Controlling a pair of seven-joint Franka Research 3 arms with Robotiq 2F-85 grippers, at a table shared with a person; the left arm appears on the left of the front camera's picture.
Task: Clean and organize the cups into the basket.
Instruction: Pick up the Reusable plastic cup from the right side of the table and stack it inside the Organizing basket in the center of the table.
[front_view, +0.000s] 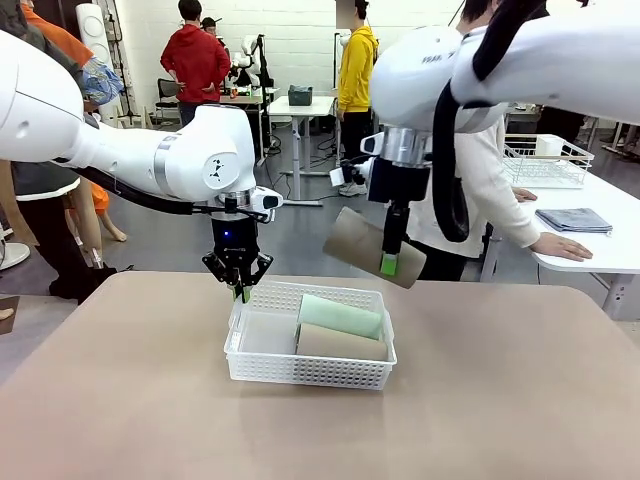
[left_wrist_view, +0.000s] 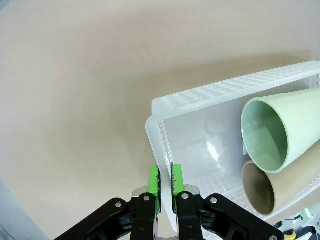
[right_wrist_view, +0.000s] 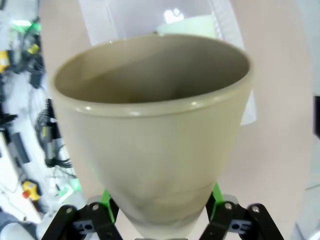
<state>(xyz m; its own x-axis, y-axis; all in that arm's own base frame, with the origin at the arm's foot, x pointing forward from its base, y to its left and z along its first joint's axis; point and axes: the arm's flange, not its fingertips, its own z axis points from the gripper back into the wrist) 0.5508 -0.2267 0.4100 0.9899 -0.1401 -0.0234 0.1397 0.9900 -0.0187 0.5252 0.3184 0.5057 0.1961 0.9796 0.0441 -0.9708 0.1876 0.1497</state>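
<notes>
The white basket (front_view: 310, 372) sits mid-table, and my left gripper (front_view: 241, 292) is shut on its far-left rim. In the left wrist view the thin wall of the basket (left_wrist_view: 225, 90) runs between the green pads of my left gripper (left_wrist_view: 165, 182). Inside lie a mint green cup (front_view: 340, 315) (left_wrist_view: 280, 130) and a tan cup (front_view: 340, 343) (left_wrist_view: 265, 192), both on their sides. My right gripper (front_view: 389, 265) (right_wrist_view: 160, 200) is shut on another tan cup (front_view: 358, 245) (right_wrist_view: 150, 125), held tilted in the air above the basket's far right corner.
A person stands at the far side behind my right arm, one hand (front_view: 560, 246) resting on a white side table. That table bears a folded grey cloth (front_view: 573, 220) and a wire rack (front_view: 545, 160). Other people stand farther back.
</notes>
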